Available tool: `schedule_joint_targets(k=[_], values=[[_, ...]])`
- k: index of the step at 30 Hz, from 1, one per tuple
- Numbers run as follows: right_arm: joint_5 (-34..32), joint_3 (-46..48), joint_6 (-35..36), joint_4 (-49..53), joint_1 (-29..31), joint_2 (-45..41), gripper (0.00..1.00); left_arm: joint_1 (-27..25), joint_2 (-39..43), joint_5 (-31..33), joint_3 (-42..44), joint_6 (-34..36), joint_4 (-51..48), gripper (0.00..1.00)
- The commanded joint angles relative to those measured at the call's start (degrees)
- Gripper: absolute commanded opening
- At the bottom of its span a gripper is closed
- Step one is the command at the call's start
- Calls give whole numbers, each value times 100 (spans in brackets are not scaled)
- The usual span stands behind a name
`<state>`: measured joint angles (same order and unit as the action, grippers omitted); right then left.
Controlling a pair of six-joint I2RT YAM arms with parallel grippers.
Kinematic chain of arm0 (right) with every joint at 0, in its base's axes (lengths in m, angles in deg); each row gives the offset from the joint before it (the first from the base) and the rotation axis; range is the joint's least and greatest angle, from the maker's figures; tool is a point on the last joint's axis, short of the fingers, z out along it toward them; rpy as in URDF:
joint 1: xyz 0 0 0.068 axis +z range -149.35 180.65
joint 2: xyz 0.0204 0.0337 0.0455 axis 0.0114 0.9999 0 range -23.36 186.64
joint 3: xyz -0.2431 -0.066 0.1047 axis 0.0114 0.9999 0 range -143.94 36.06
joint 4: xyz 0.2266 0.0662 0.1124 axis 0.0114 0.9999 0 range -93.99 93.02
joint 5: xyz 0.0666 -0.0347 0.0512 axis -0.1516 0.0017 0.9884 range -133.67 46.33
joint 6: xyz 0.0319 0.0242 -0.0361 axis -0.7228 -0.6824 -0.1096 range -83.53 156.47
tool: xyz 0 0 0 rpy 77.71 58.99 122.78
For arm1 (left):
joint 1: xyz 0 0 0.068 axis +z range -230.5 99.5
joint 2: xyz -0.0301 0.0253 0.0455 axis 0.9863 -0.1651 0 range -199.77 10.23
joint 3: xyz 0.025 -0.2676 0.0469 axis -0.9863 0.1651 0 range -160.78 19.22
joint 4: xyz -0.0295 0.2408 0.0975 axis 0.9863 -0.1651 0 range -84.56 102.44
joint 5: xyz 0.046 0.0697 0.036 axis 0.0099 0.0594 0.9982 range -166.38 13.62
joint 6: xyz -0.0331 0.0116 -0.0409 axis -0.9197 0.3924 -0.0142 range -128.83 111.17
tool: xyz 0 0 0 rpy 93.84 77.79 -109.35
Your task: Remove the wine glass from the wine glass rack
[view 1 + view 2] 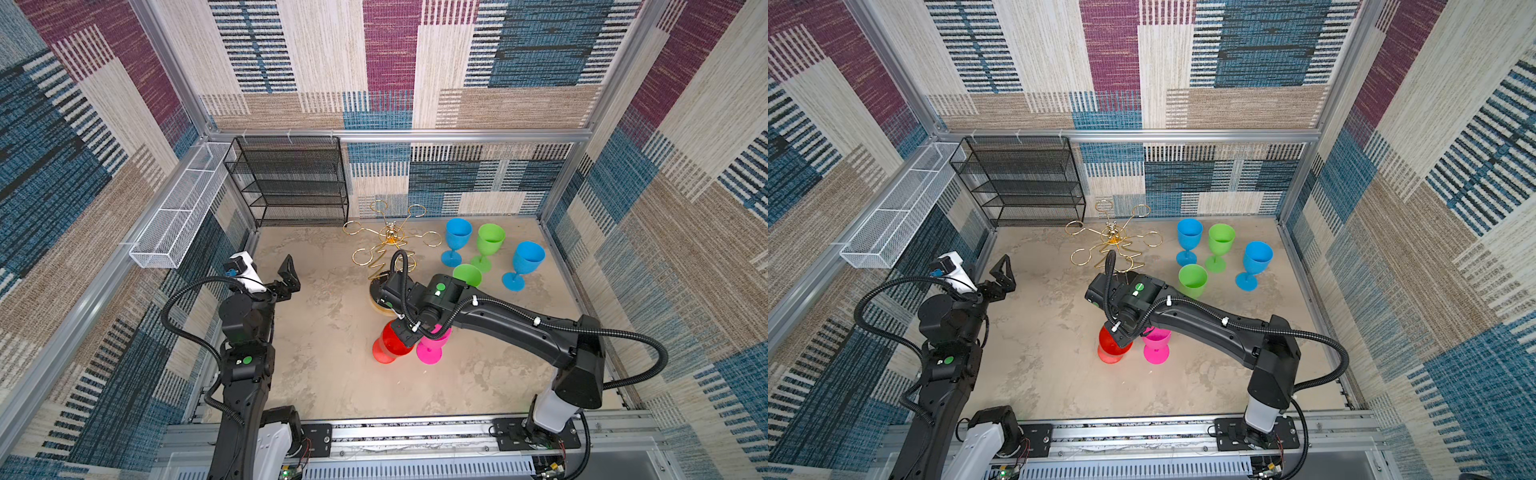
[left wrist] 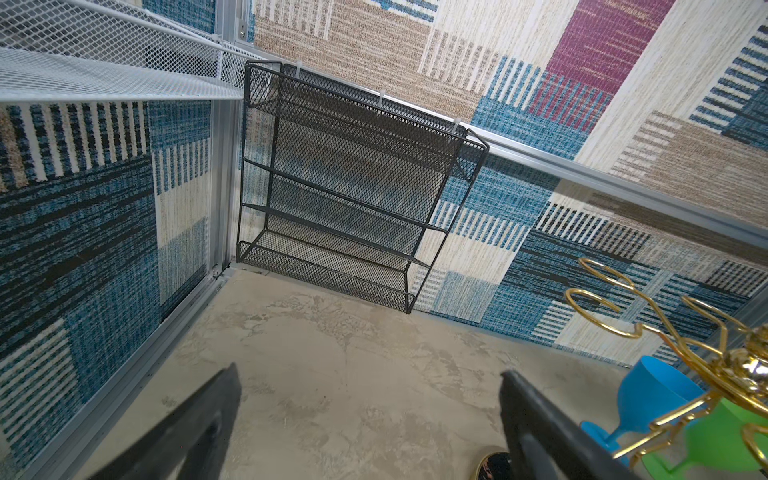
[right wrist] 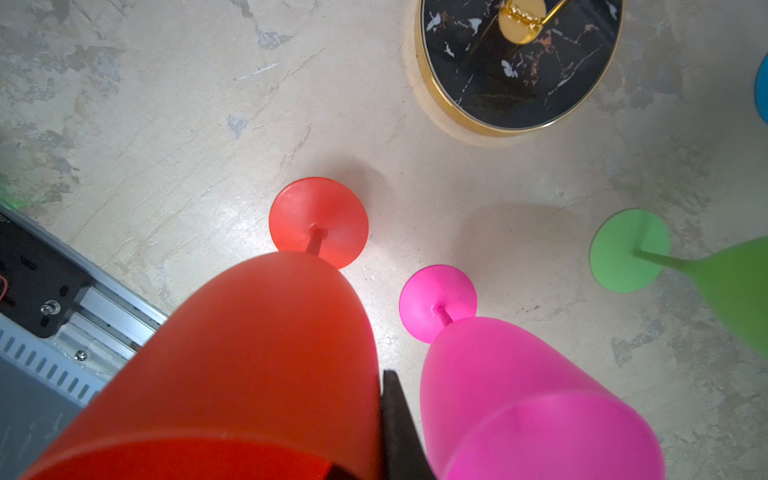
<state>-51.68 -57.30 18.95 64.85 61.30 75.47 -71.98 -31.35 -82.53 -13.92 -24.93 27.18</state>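
The red wine glass (image 3: 266,353) is off the wine glass rack (image 1: 391,237), whose rings look bare, and appears to hang a little above the counter (image 1: 332,386) just beside a pink glass (image 3: 519,395), its rim pinched by the closed right fingers (image 3: 395,415), one wedged in the gap between the two bowls. The left fingers (image 2: 528,415) hang wide open and empty, well apart. Opening too far or lifting off aslant could shove the pink glass or drag the red rim and topple either.
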Motion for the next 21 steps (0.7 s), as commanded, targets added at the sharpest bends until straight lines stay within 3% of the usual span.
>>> schedule_joint_targets(k=[1, 13, 17, 21], values=[[-109, -52, -11, 24, 5, 57, 9, 19, 14, 31, 34, 64, 231, 99], [-55, -325, -48, -90, 6, -79, 27, 36, 49, 23, 142, -29, 283, 99], [-6, -457, -81, -446, -6, -617, 45, 36, 108, -25, 216, -39, 377, 99], [-168, -16, 6, -1281, -68, -1611, 66, 36, 179, -321, 284, 16, 510, 99]])
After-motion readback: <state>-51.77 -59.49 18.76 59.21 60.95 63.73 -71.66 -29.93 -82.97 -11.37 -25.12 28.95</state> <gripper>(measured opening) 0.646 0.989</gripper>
